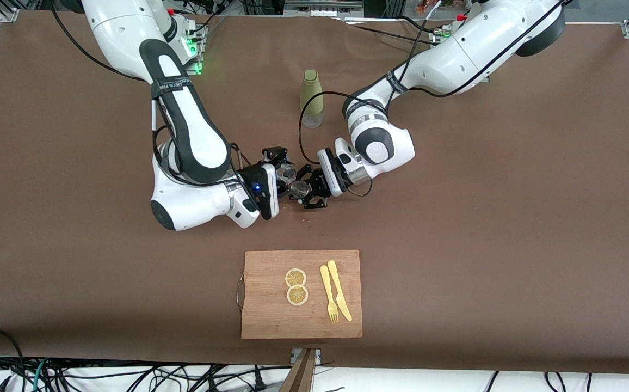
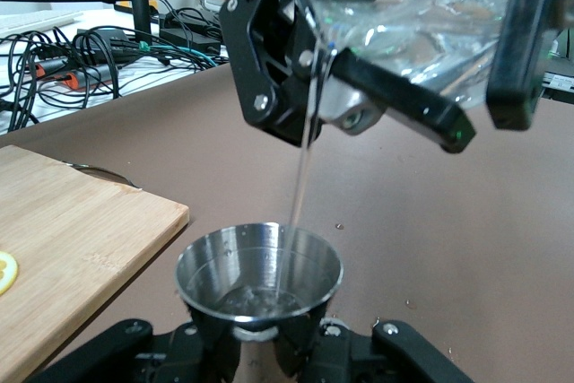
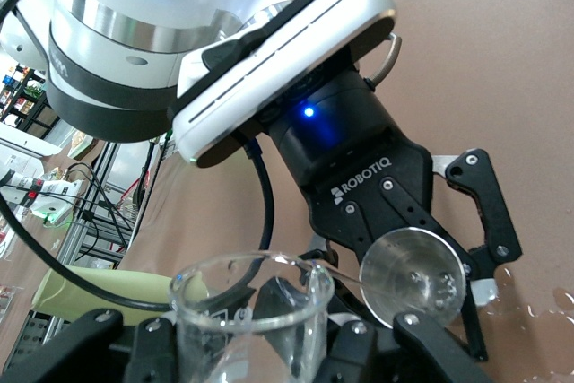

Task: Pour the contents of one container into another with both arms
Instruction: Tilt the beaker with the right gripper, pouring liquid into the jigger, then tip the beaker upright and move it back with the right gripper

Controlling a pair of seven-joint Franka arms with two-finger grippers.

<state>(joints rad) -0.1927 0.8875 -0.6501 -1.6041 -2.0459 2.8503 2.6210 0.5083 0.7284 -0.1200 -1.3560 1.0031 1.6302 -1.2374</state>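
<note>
Nearest the front cam: wooden cutting board point(image 1: 271, 318) w/ two lemon slices point(image 1: 296, 286), yellow fork point(image 1: 328, 294) and knife point(image 1: 339, 290) on it.

Farther, mid-table, both grippers meet well above the tabletop. Right gripper point(image 1: 287, 173) is clamped on a clear glass beaker point(image 3: 251, 316), tilted. Left gripper point(image 1: 304, 191) is clenched on a small steel cup point(image 2: 260, 277).

Front view barely shows either vessel; the left wrist view shows a thin stream of water point(image 2: 303, 177) falling into the cup. Beaker is cut off at the frame edge in both wrist views.

Small wet spots on the table point(image 1: 299, 218) near the grippers.

Farthest: green bottle point(image 1: 312, 98), upright, between the arms.
</note>
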